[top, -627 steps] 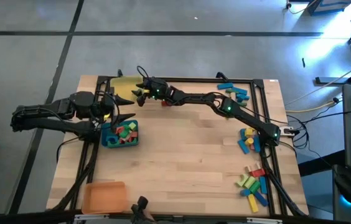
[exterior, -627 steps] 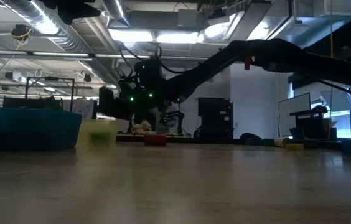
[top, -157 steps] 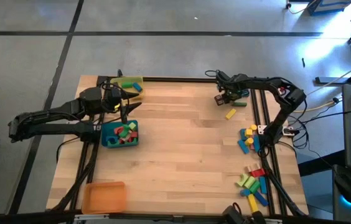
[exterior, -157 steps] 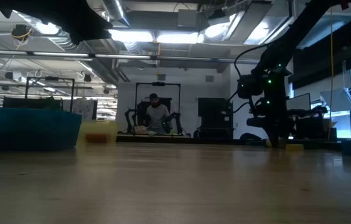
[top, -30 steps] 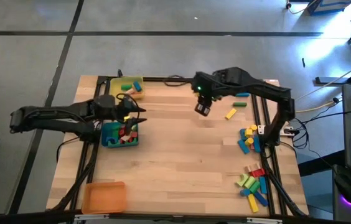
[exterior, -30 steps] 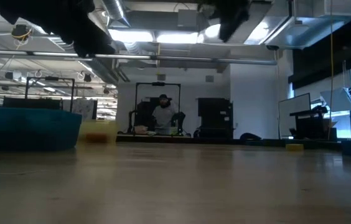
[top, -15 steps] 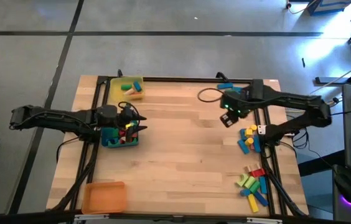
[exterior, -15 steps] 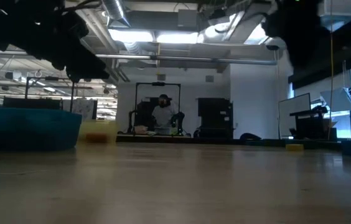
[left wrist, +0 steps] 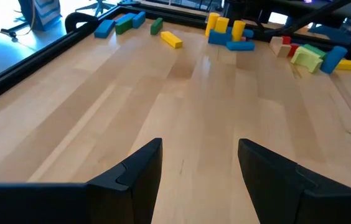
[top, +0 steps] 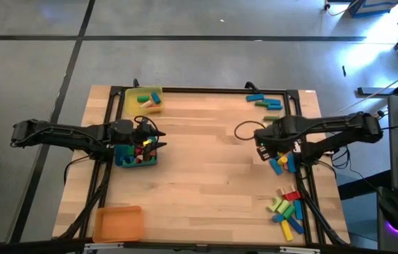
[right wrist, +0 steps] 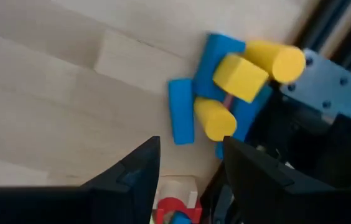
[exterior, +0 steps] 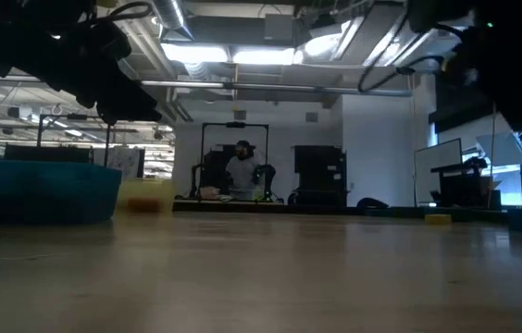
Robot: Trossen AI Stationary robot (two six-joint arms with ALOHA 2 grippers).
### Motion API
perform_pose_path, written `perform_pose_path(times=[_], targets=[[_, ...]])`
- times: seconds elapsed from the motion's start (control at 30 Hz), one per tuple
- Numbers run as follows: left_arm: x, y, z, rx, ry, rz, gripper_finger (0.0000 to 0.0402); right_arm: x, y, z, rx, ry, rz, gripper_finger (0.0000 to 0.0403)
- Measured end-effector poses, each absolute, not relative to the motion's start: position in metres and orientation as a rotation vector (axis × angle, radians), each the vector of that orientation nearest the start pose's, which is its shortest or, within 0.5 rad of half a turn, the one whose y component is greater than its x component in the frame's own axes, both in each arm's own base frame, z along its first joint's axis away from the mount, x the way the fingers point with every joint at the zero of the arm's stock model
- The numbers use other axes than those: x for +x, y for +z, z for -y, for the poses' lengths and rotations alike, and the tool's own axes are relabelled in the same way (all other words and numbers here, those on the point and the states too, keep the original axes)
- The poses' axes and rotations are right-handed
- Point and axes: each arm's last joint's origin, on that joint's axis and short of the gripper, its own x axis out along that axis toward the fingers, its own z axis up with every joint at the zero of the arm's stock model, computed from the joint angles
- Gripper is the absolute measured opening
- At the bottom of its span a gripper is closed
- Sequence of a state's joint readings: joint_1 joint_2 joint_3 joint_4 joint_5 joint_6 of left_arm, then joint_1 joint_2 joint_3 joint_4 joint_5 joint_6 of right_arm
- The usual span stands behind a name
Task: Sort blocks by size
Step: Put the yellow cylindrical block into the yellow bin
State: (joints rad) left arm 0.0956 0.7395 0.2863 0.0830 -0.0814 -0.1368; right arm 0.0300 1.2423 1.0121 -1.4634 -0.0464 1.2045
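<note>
1. My left gripper (top: 153,143) hovers over the blue tray (top: 123,159), fingers (left wrist: 139,171) spread with nothing between them; sorted blocks (top: 140,152) lie in the tray directly beneath.
2. My right gripper (top: 262,149) hangs over the table's right side, fingers (right wrist: 135,171) parted and empty.
3. Just ahead of those fingers lies a cluster of blue and yellow blocks (right wrist: 231,87), a flat blue block (right wrist: 181,119) nearest, untouched.
4. More blocks (top: 286,209) are heaped at the near right edge, and a few blue and green ones (top: 264,102) at the far right.
5. The yellow tray (top: 133,99) holds several blocks.
</note>
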Motion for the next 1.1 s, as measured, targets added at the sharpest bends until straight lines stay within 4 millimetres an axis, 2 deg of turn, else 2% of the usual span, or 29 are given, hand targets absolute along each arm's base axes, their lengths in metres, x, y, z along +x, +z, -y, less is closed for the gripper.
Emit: perform_pose_path(times=[0.2,0.4,0.6,0.83,1.1], targets=[[0.16,0.191,-0.018,-0.124,0.199,-0.381,0.0196,0.163,0.233,-0.016,0.925,-1.052,-1.598,0.0177],[0.16,0.191,-0.018,-0.124,0.199,-0.379,0.0196,0.159,0.213,-0.016,0.936,-1.076,-1.592,0.0178],[0.16,0.191,-0.018,-0.124,0.199,-0.38,0.0196,0.154,0.198,-0.016,0.92,-1.095,-1.603,0.0212],[0.16,0.191,-0.018,-0.124,0.199,-0.379,0.0196,0.151,0.193,-0.015,0.905,-1.121,-1.598,0.0245],[0.16,0.191,-0.018,-0.117,0.198,-0.381,0.0196,0.151,0.193,-0.015,0.908,-1.134,-1.588,0.0216]])
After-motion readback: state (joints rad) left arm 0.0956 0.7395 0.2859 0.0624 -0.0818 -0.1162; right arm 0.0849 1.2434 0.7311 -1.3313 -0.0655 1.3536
